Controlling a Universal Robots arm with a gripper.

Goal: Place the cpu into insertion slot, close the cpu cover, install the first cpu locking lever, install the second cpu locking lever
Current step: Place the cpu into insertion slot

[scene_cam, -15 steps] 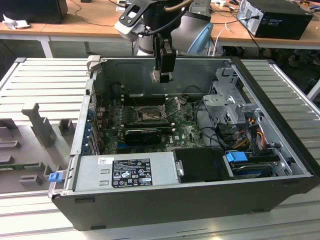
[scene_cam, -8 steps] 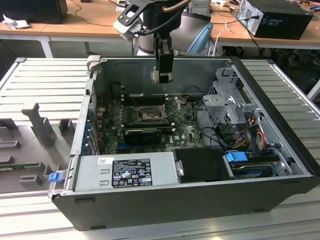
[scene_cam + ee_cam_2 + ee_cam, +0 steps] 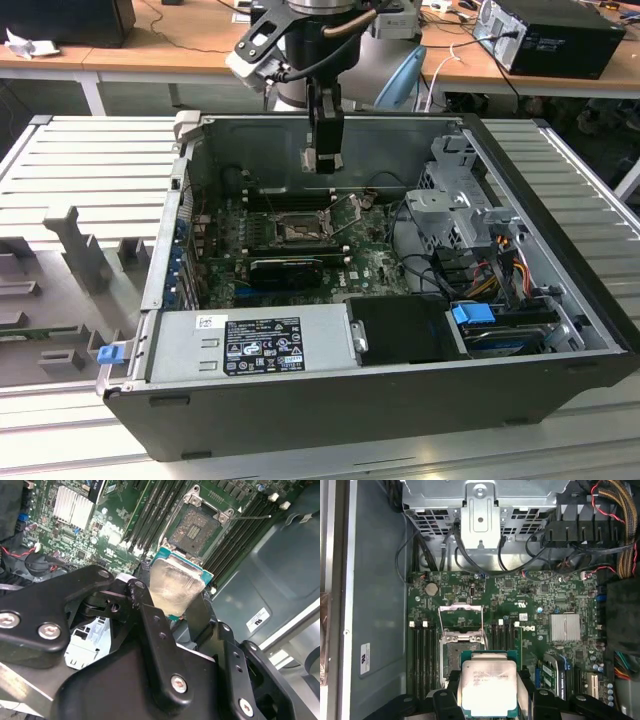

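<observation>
An open computer case point(image 3: 330, 400) is seen in the exterior view, with the motherboard point(image 3: 375, 262) lying on its floor. In the first wrist view the insertion slot point(image 3: 456, 652) is partly hidden behind the cpu point(image 3: 487, 686), and the cpu cover point(image 3: 461, 616) is raised off it. The cpu is clamped by its edges between the fingers point(image 3: 524, 690) of the gripper point(image 3: 322, 158) and held above the slot, apart from it. One edge of it is cut off by the frame.

arm point(image 3: 300, 45): grey, black cable | pincer point(image 3: 172, 602): black linked plates (silver screw heads)
</observation>
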